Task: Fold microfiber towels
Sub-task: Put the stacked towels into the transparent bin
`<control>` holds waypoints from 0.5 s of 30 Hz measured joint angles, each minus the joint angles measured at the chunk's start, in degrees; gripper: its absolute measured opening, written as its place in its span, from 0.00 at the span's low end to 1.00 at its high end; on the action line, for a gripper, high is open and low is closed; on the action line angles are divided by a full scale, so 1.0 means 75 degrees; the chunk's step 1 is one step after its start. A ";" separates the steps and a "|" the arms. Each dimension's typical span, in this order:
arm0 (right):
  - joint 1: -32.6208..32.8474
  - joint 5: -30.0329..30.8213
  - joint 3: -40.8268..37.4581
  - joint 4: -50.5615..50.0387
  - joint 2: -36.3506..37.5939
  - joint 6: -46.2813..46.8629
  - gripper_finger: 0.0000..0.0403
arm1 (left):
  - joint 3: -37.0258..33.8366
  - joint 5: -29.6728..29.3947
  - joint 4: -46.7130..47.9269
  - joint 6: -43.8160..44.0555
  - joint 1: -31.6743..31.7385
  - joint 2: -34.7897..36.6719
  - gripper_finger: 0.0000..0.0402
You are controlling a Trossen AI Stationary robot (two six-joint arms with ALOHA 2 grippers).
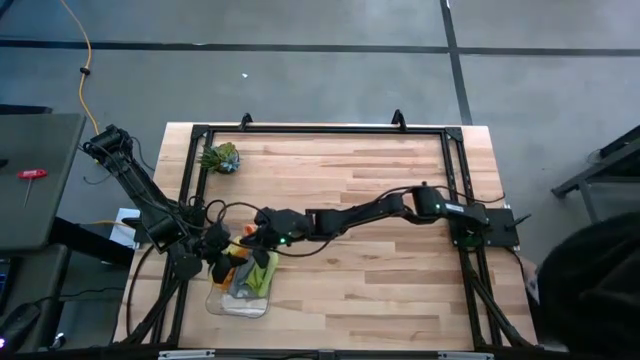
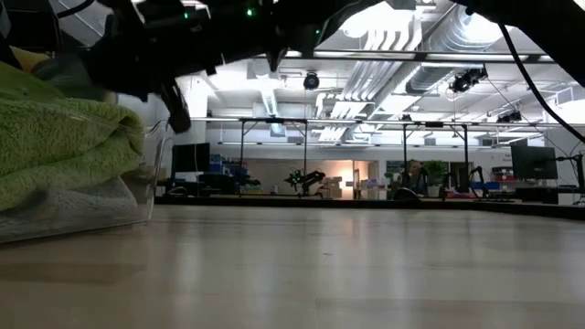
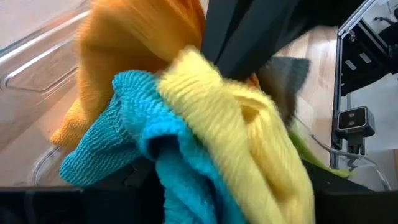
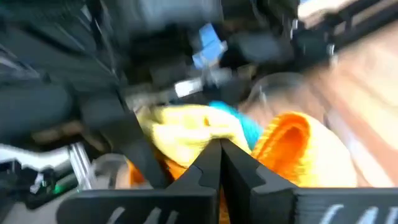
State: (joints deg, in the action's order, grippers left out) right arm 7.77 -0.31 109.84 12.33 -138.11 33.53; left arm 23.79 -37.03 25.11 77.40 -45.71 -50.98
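Towels (image 3: 186, 124) — orange, yellow, teal — you see bunched over the clear bin (image 1: 240, 303) at the worktop's (image 1: 380, 270) left; left claw (image 1: 222, 262) spread around them, right claw (image 4: 221, 163) pressed together, touching the bundle.

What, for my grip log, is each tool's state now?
Left tool: part open; yellow towel crowds it.
Right tool: closed, nothing seen held.

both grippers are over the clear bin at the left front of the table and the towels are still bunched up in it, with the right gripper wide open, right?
Not quite: the right gripper is shut, its fingers pressed together in the right wrist view. The rest holds: both it and the left gripper are over the clear bin, towels bunched inside.
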 joint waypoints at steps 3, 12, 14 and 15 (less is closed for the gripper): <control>0.0014 -0.0184 0.0000 -0.0116 -0.0077 0.0074 0.00 | -0.0006 -0.0042 -0.0122 -0.0165 0.0000 0.0003 0.53; 0.0034 -0.0441 0.0000 -0.0292 -0.0109 -0.0049 0.00 | 0.0414 0.0171 0.0776 -0.0296 0.0000 0.0302 0.53; 0.0032 -0.0444 0.0000 -0.0345 -0.0109 -0.0051 0.00 | 0.0577 0.0205 0.0998 -0.0221 0.0000 0.0293 0.53; 0.0029 -0.0447 0.0000 -0.0361 -0.0109 -0.0054 0.00 | 0.0656 0.0291 0.1104 -0.0219 0.0003 0.0289 0.53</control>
State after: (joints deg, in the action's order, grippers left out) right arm 7.99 -3.66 109.84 9.62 -138.93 33.12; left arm 28.71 -34.85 33.39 75.75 -45.69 -48.82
